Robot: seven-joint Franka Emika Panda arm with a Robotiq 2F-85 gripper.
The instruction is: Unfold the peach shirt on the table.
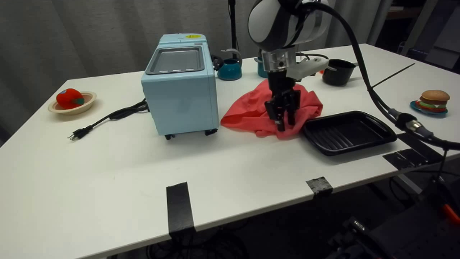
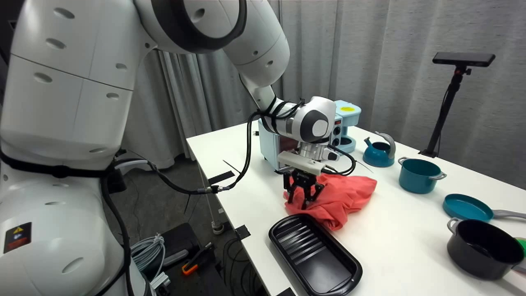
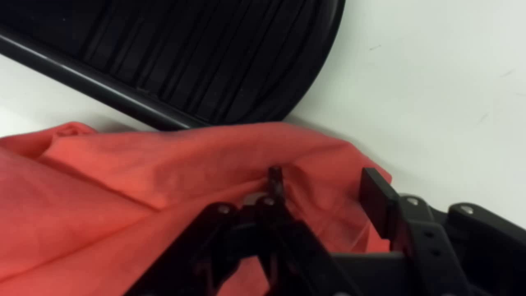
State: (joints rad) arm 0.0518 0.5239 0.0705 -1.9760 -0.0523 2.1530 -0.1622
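Note:
The peach shirt (image 1: 248,108) lies crumpled in a heap on the white table (image 1: 107,172). In an exterior view its coral-red folds (image 2: 349,193) spread out beyond the gripper, away from the arm's base. In the wrist view the shirt (image 3: 102,197) fills the lower left, with raised creases. My gripper (image 3: 322,176) is open, its two fingers apart, with shirt fabric visible below and between them. In both exterior views the gripper (image 1: 286,124) (image 2: 297,202) points down at the shirt's near edge, by the tray. Whether the fingertips touch the cloth is hard to tell.
A black ridged tray (image 1: 348,133) lies right against the shirt's edge. A light-blue appliance (image 1: 179,93) stands on the shirt's other side. A teal kettle (image 2: 378,156), teal pot (image 2: 419,181) and black pot (image 2: 485,248) stand around. A toy burger (image 1: 433,100) sits farther off.

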